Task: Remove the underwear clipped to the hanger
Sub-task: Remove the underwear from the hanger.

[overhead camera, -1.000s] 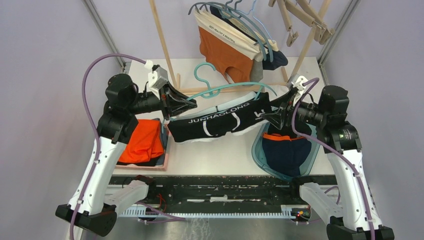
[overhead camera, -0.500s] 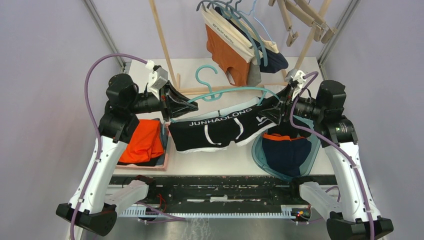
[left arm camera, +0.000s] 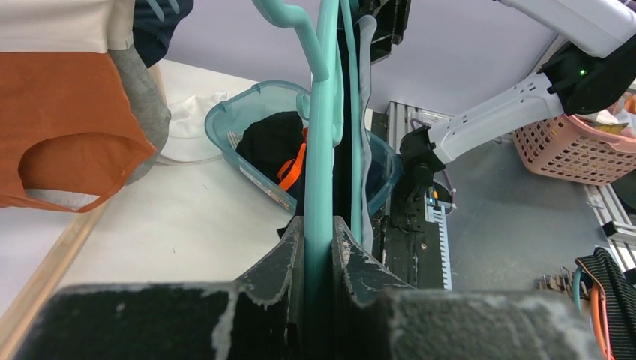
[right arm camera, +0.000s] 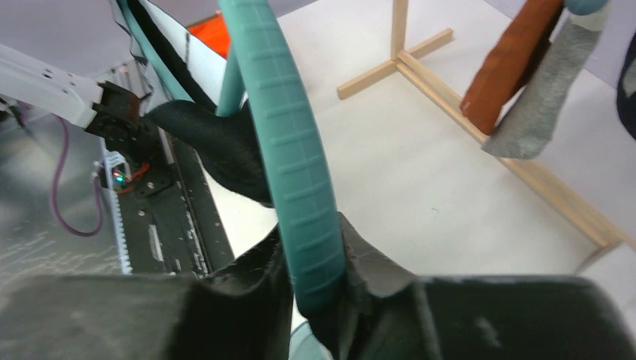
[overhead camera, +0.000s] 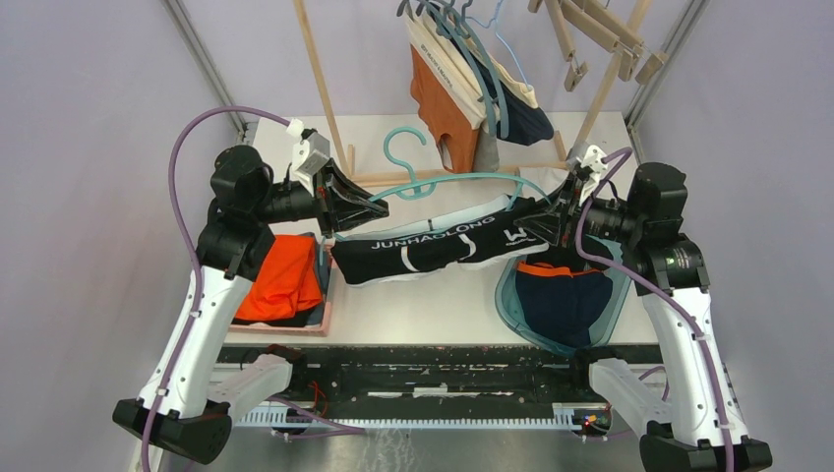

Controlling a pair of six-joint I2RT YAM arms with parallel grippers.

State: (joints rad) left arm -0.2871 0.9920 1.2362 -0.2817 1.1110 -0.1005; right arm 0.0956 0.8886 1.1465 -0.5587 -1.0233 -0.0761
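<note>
Hanger, teal plastic (overhead camera: 452,177): held level above the table, hook pointing away from the arm bases, one arm at each end.

Left gripper (overhead camera: 366,208): at the teal hanger's left end. In the left wrist view its fingers (left arm camera: 281,259) are nearly together, pressed flat on both sides of the hanger's bar, leaving only the bar's width between them.

Right gripper (overhead camera: 531,218): at the teal hanger's right end. In the right wrist view the ribbed bar runs down between the fingers (right arm camera: 251,281), which stand a little apart and appear to touch it on each side. How firm the clasp is cannot be judged, since the bar hides the contact.

Black underwear (overhead camera: 418,258): white-lettered waistband, hanging directly beneath the teal hanger between the two grippers, stretched along the bar. A fold of it shows just beyond the right gripper (right arm camera: 217,139). The clips are not clearly visible.

Further underwear: orange pair (overhead camera: 438,98), grey piece (overhead camera: 487,147) and navy piece (overhead camera: 521,118), hung together on other hangers on the wooden rack (overhead camera: 320,88), beyond the teal hanger.

Teal basin (overhead camera: 506,295): below the teal hanger's right end, holding navy underwear with an orange waistband (overhead camera: 565,300).

Pink tray (overhead camera: 325,315): below the teal hanger's left end, bearing a folded orange cloth (overhead camera: 285,280).
</note>
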